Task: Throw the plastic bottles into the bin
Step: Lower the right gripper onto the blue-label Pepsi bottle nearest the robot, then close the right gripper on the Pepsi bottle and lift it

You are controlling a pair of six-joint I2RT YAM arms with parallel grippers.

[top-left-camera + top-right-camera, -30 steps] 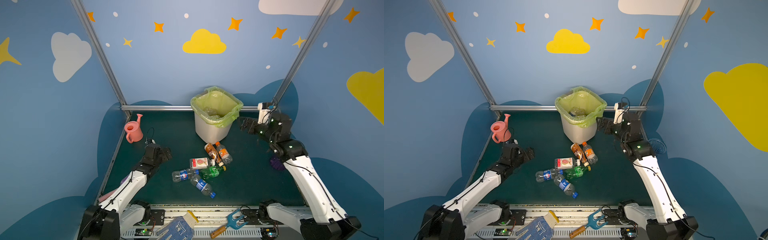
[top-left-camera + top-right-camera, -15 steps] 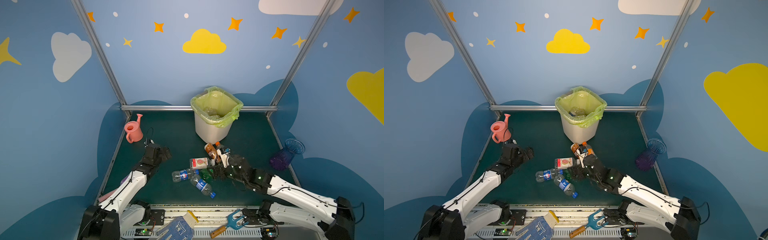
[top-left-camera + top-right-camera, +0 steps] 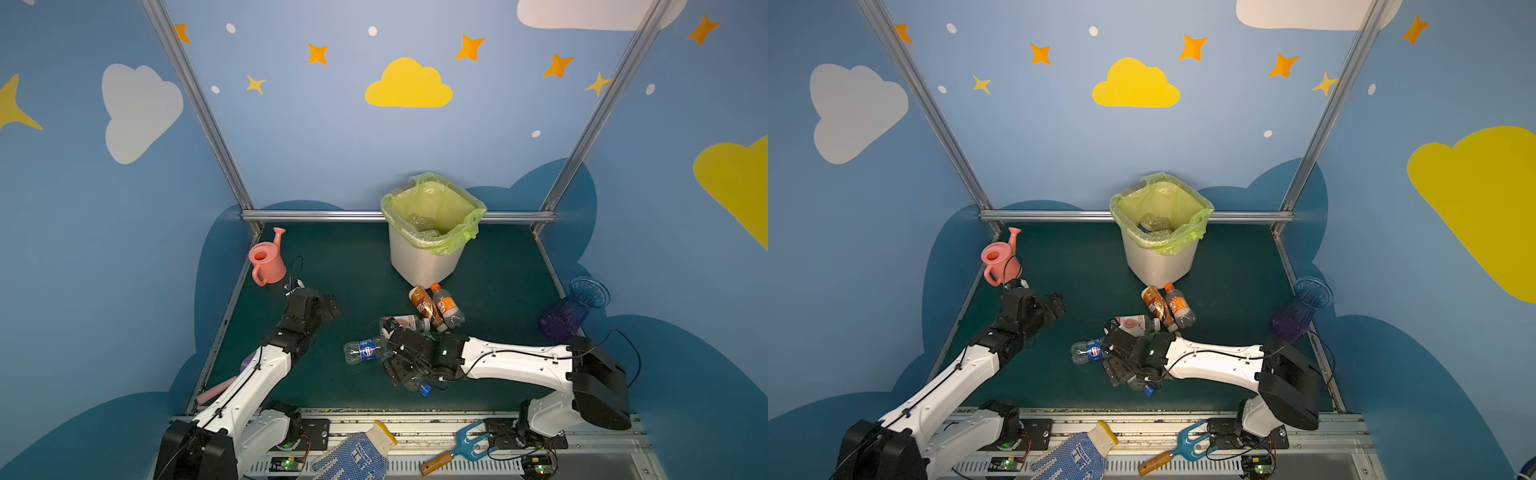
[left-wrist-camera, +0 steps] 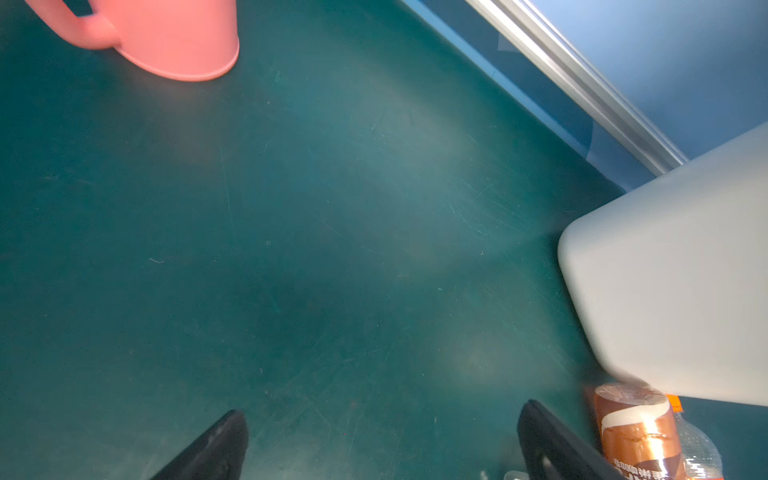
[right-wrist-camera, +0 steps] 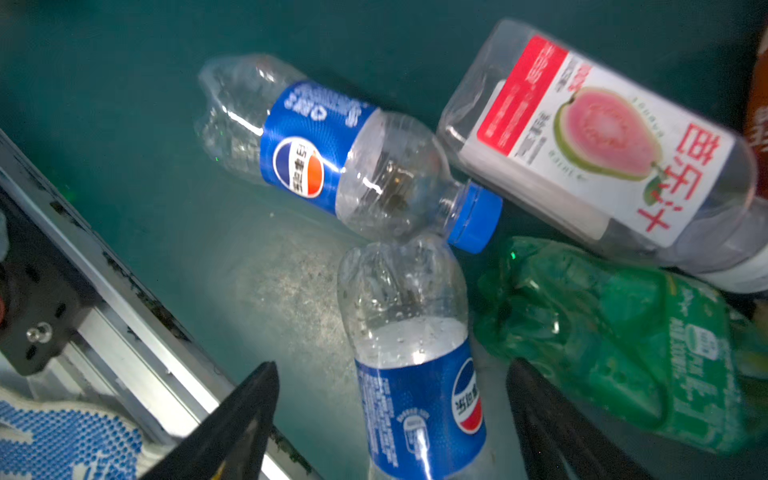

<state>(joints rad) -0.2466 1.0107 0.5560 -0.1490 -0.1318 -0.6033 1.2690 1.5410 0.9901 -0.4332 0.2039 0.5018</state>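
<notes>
Right tool (image 5: 392,363) lowered from bin (image 3: 424,257), blue-label bottle (image 5: 419,399) between jaws

The bin (image 3: 419,262) is white, its liner (image 3: 453,245) yellow-green — the watering can (image 3: 268,262) pink, the vase (image 3: 573,309) blue-purple, the glove (image 3: 353,457) white with blue dots.

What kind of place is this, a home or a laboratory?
Probably a robot test booth, not a home: two robot arms on a front rail, a metal frame, and blue walls painted with clouds and stars.
</notes>
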